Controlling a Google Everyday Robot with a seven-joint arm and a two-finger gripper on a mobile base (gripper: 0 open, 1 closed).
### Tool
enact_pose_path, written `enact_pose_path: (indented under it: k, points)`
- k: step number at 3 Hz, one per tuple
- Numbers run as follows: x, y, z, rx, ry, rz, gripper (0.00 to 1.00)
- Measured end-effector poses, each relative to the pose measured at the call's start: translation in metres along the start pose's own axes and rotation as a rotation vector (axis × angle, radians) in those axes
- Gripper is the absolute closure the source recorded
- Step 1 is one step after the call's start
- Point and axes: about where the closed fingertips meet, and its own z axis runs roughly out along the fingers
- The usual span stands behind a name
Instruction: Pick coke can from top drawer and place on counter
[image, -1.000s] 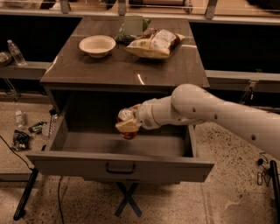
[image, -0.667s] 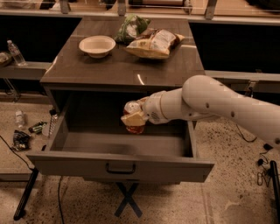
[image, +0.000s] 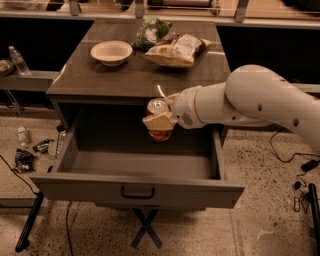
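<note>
Over the open top drawer (image: 90, 186): the coke can (image: 160, 134) hangs in the gripper (image: 161, 116), clear of the drawer floor, toward the back of the box and just below the counter's front edge
Gripper: clamped on the coke can, with one pale finger (image: 156, 121) across the can's front at mid-height and the other behind it near the rim; the white arm (image: 260, 100) reaches in from the right
Top drawer: pulled well out of the grey cabinet, front panel toward the camera, small dark handle (image: 136, 192) at its middle; the grey floor and side walls show beneath the can
Counter (image: 125, 80): glossy dark top, carrying the bowl and two bags
Bowl (image: 111, 51): pale, upright, on the back left of the counter, well apart from the can; its inside shows as a plain pale surface
Bags: a yellowish snack bag (image: 175, 49) lies flat on the back right of the counter, and a green bag (image: 150, 31) sits just behind it, touching it
Can's look: red body, silver top catching the light; the finger covers the middle band, so the lettering cannot be made out
Can's axis: long axis close to vertical, silver top up, base down toward the drawer floor
Water bottle (image: 18, 60): clear plastic, standing on the low ledge at far left, well away from the cabinet
</note>
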Motion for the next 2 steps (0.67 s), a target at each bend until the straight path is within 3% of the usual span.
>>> enact_pose_path:
  k: [1,2]
  points:
    - [-0.025,-0.008,-0.008,-0.003,-0.018,-0.027,1.0]
    - [-0.067,-0.036,-0.01,-0.049,-0.034,-0.079,1.0]
